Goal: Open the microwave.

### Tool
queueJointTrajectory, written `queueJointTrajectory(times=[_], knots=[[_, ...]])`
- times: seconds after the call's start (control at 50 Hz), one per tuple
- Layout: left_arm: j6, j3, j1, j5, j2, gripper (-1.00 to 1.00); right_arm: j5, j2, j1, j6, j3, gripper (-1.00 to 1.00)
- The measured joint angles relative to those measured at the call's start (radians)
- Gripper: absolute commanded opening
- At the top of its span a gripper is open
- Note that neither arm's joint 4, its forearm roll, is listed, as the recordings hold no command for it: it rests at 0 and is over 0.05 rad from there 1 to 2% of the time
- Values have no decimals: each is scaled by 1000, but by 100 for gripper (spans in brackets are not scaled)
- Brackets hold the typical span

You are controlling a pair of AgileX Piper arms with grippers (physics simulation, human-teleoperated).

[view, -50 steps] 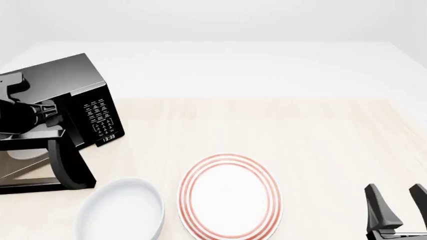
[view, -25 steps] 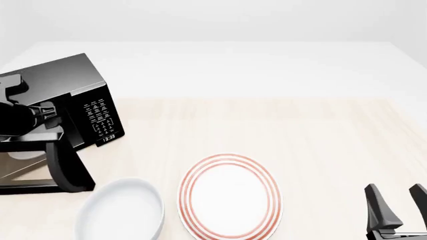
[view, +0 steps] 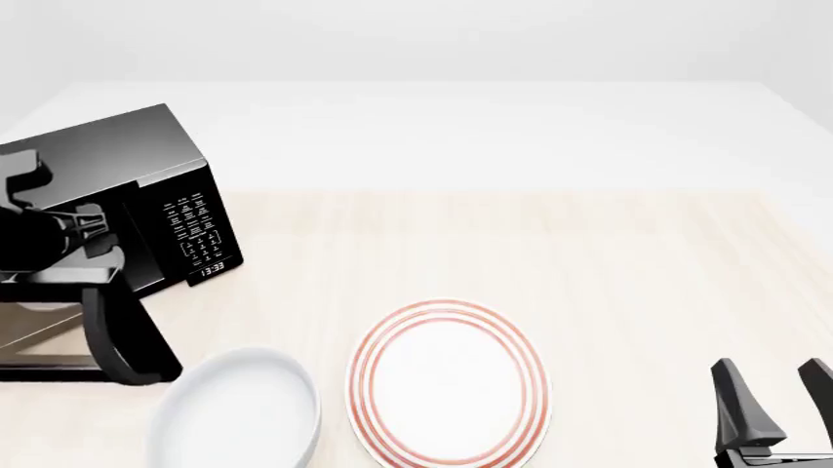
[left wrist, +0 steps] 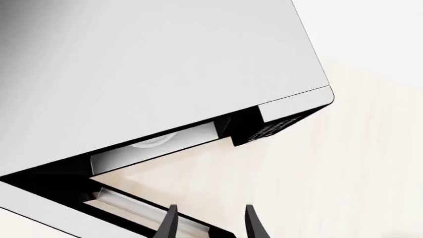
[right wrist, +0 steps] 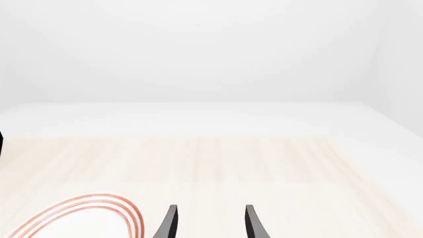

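The glossy black microwave (view: pixel 143 156) stands at the table's far left, its keypad (view: pixel 198 234) and clock facing right. Its door (view: pixel 124 336) is swung well out toward the near left edge. My left arm (view: pixel 39 239) reaches across the door opening. In the left wrist view the microwave (left wrist: pixel 165 64) fills the frame, a bit of the white turntable (left wrist: pixel 155 141) shows in the gap, and my left gripper (left wrist: pixel 210 225) has its fingers apart over the door's edge (left wrist: pixel 132 208). My right gripper (view: pixel 771 370) is open at the near right, holding nothing.
A red-ringed white plate (view: pixel 447 382) lies at the near centre, also seen in the right wrist view as a plate rim (right wrist: pixel 99 210). A white bowl (view: pixel 234 414) sits just left of it, close to the open door.
The door has swung further open toward the left, and my left arm has moved left with it. The right arm has not moved.
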Motion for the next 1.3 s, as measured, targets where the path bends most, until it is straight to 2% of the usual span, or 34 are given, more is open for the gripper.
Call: queueJointTrajectory(times=[1.3], knots=[[3, 78, 17, 23, -110, 100, 0, 0, 0, 0, 0, 100]])
